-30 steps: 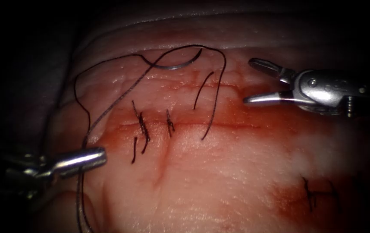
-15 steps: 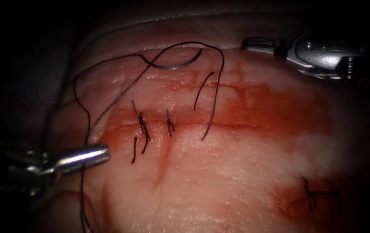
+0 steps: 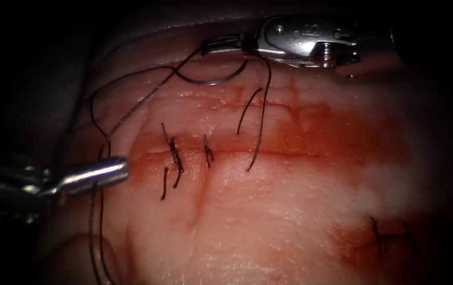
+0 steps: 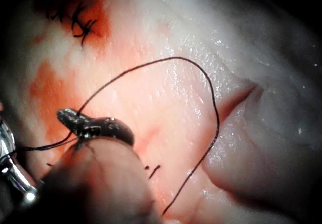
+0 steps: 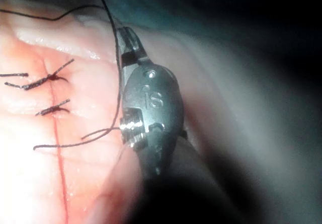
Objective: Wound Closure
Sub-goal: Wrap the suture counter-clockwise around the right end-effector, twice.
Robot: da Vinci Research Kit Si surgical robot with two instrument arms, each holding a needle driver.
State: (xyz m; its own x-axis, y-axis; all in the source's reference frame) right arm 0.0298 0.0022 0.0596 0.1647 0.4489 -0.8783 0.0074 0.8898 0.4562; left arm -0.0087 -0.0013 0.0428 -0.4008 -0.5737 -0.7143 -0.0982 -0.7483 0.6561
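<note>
1. Underneath both my tools lies the tissue (image 3: pixel 269 211), pale and wet. Red fluid (image 3: pixel 342 132) is pooled along the cut (image 3: pixel 290 154), which runs side to side in the endoscope view.
2. My right tool (image 3: pixel 208 46) has swung up and across from the right over the last second. It now sits above the cut with its tip right at the thread's upper bend and just over the needle. I cannot tell whether it grips anything.
3. My left tool (image 3: pixel 121 168) waits at the left end of the cut, clamped on the thread (image 3: pixel 95 105). The left wrist view shows the strand pinched at the tip (image 4: pixel 68 117).
4. As I judge it, the step in hand is bringing the right tool to the needle. To do it well:
   - Keep the left hold steady so the loop stays slack.
   - Come down square to the needle's curve, clear of the strand crossing there.
   - Don't drag thread over the two finished stitches (image 3: pixel 175 155).
5. And the needle (image 3: pixel 213 83): it is free, held by neither tool and not in the tissue. It lies flat just above the cut, over the stitched left part.
6. Its bow sags toward the cut, and both ends turn up and away from it. Its long axis runs roughly along the cut, with the right end a touch higher. I cannot tell which end is the point.
</note>
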